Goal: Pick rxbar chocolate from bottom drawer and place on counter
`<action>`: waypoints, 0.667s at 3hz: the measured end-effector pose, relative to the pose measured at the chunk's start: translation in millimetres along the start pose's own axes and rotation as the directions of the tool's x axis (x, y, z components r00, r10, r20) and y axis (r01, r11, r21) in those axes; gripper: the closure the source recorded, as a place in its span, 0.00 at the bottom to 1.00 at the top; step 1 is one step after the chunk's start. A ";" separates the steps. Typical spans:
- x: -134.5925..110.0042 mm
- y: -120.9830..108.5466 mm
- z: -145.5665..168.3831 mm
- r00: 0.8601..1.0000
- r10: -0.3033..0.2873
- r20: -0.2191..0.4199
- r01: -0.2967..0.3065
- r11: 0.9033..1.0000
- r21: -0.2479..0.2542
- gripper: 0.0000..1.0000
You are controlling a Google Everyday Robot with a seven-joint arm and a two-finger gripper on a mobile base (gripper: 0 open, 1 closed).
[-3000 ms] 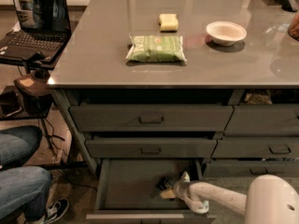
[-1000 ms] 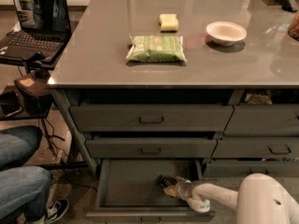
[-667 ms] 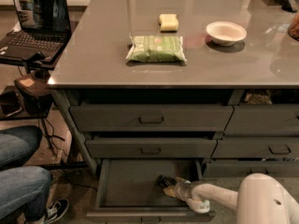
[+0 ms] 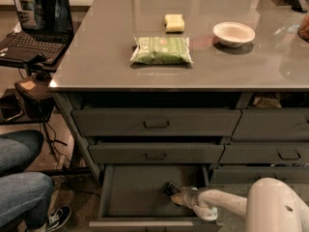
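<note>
The bottom drawer (image 4: 130,190) stands pulled open under two shut handled drawers, showing its flat grey floor. My gripper (image 4: 174,192) reaches into its right half on a white arm that comes in from the lower right. A small dark thing (image 4: 168,187) shows at the gripper's tip on the drawer floor. It may be the rxbar chocolate, but I cannot tell whether it is held. The glossy grey counter (image 4: 96,57) spreads above the drawers.
On the counter lie a green packet (image 4: 162,50), a yellow block (image 4: 174,22) and a white bowl (image 4: 234,34). A laptop (image 4: 38,21) sits on a side stand at the left. A seated person's legs (image 4: 21,187) are at the lower left.
The arm has shifted a little to the left and lower inside the bottom drawer over three seconds. In the last second it has moved a little.
</note>
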State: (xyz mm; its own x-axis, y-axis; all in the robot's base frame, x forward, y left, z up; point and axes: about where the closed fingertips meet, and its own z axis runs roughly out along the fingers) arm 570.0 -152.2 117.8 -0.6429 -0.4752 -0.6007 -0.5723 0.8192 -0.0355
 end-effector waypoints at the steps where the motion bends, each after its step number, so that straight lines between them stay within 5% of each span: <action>1: -7.1 -3.6 -23.0 0.999 -0.001 0.044 -0.001 0.999 0.053 1.00; 2: -38.2 -2.2 -83.7 0.989 -0.080 0.126 0.056 0.982 0.179 1.00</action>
State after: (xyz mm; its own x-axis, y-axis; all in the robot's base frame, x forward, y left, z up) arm 553.2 -162.8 207.7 -0.5259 -0.4944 -0.6921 -0.5071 0.8355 -0.2115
